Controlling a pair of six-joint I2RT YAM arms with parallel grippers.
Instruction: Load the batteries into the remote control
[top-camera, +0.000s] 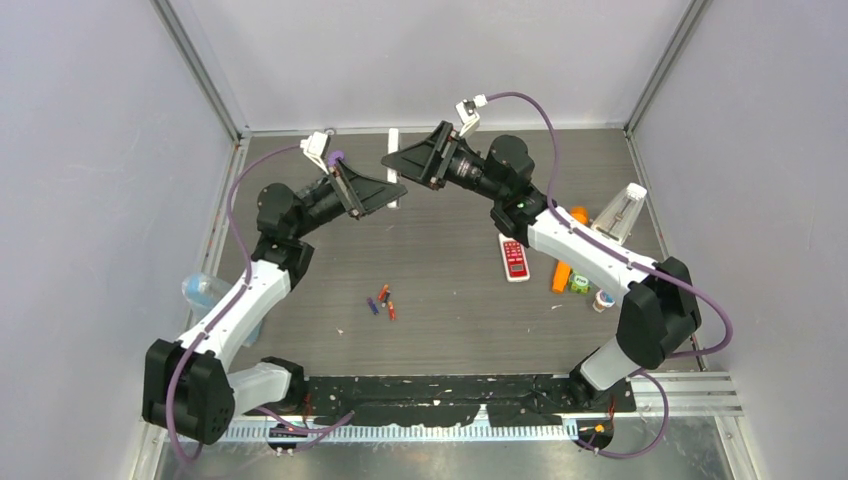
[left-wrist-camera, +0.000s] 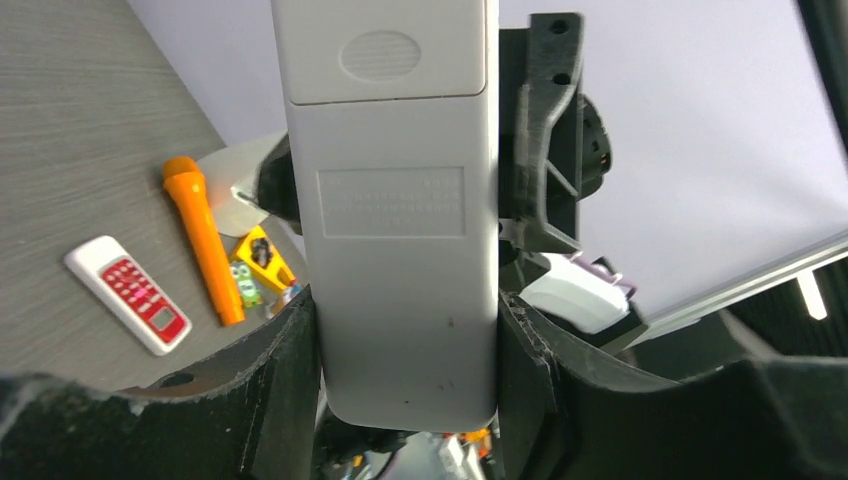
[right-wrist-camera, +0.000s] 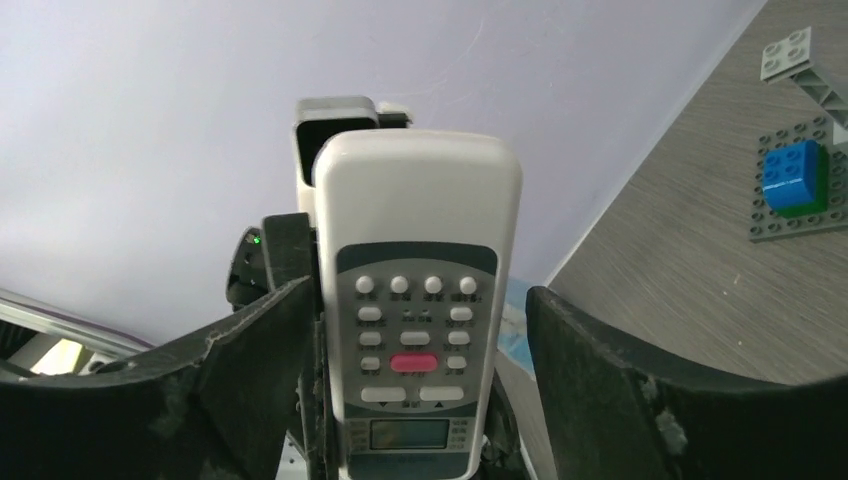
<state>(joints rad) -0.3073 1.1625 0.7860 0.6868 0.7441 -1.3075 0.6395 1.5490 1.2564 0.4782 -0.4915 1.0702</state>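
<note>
Bare grey wood-grain surface (top-camera: 450, 330) lies open all round the tiny red and blue batteries (top-camera: 383, 293); far centre, a long white remote control (top-camera: 393, 145) blocks the way.

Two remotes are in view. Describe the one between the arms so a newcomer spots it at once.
At the far middle of the table, the two arms' tips meet. Clamped in the left gripper there is the long white remote. Unlike the short remote with red keys lying flat by the right arm, it has a grey keypad with one red button.
</note>
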